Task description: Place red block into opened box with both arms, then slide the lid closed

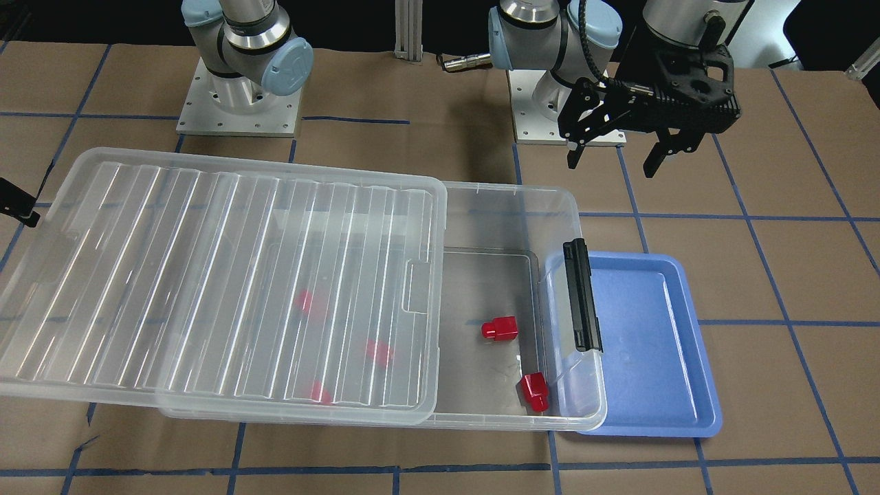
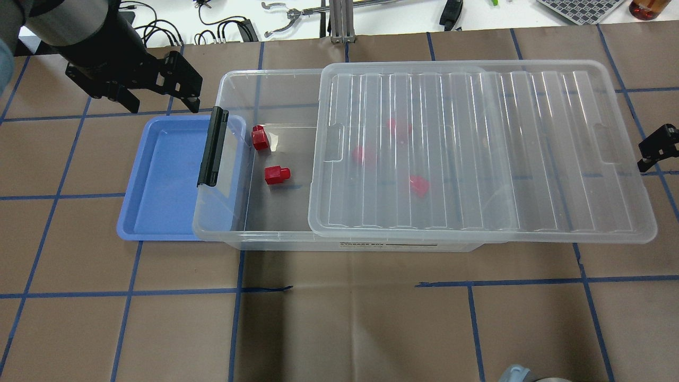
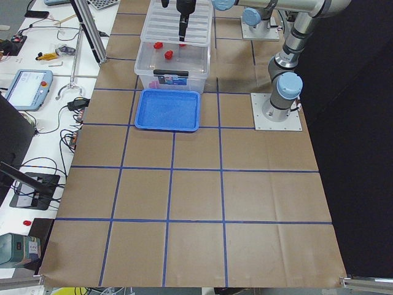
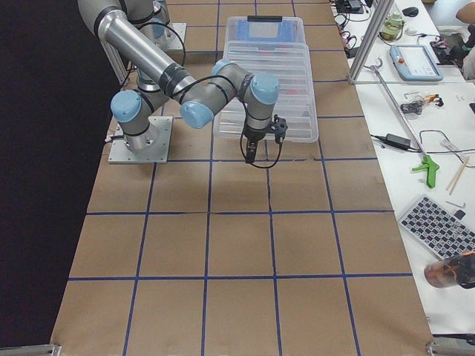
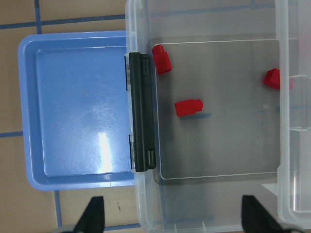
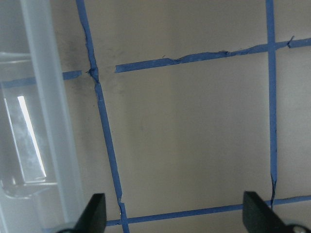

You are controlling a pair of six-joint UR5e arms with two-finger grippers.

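The clear box (image 2: 265,75) lies across the table, its black latch (image 2: 212,147) at the robot's left end. The ribbed lid (image 2: 477,148) covers most of it and overhangs the right end. Two red blocks (image 2: 260,138) (image 2: 277,174) lie on the uncovered floor, also in the left wrist view (image 5: 188,107). Others show blurred through the lid (image 2: 419,185). My left gripper (image 2: 162,103) hangs open and empty above the table behind the latch end. My right gripper (image 2: 655,151) is open beside the lid's far short end, holding nothing, with the lid's edge (image 6: 48,121) at its side.
An empty blue tray (image 2: 164,175) sits partly under the box's latch end. Both arm bases (image 1: 237,103) (image 1: 550,103) stand on the robot's side of the box. A bench with cables and tools (image 2: 297,13) runs beyond the table's far edge.
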